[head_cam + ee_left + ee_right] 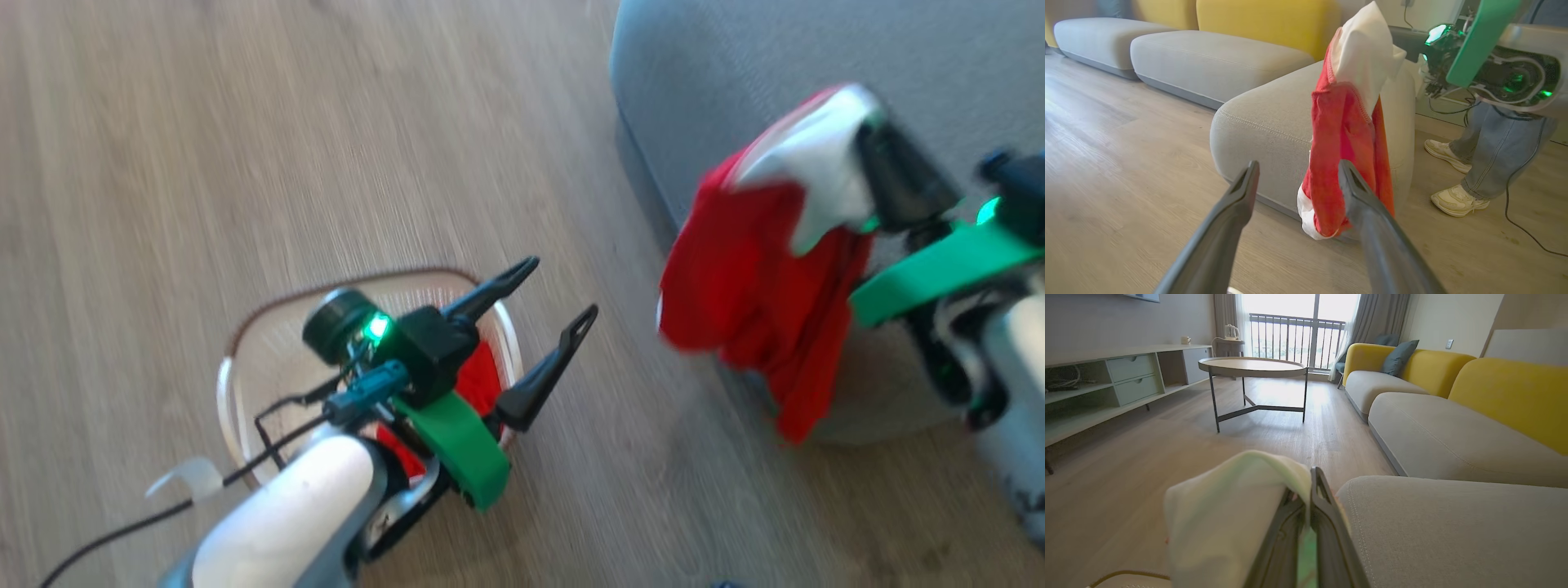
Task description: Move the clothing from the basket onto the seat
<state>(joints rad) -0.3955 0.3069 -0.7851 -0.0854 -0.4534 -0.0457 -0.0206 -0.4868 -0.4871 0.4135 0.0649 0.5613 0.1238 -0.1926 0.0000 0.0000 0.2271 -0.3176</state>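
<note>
While clamping the red-and-white garment (pixel 751 286) in the right gripper (pixel 1312 474) beside the seat (pixel 775 41), left gripper (pixel 560 287) spread near the basket (pixel 261 359), seemingly mid-transfer; next, lift higher, release.

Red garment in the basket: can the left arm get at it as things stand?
Probably yes. The left arm's fingers stand open just past the basket's rim, the red garment lies back under the gripper's body, and nothing seems to cover it.

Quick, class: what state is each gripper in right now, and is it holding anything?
Left gripper: open, holding nothing.
Right gripper: shut on the red and white garment.
</note>
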